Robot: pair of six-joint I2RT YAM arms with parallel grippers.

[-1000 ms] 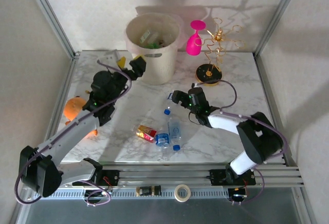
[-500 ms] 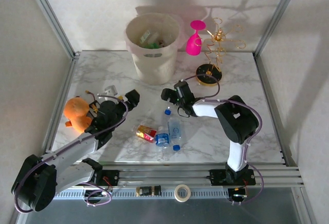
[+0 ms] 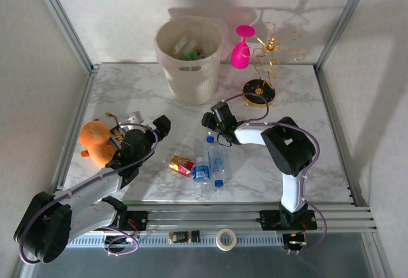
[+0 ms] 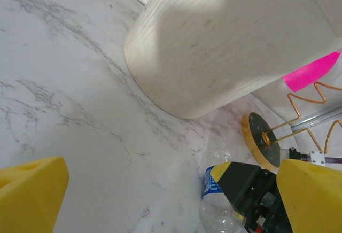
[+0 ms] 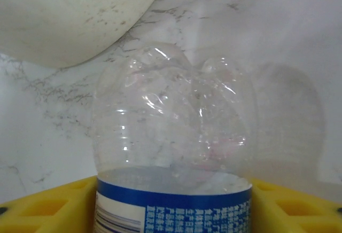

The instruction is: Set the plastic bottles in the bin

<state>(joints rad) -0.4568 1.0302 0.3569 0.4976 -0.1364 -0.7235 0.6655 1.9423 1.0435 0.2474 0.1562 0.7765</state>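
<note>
right pincer clamped on clear bottle near bin | left pincer wide | I fear thin wall buckles, bottle slips

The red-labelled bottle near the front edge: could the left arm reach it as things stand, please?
Probably yes: the left gripper is open, and the red-labelled bottle lies close by on the table, with nothing standing between them.

Clear bottle — label end beyond bottom edge
</note>
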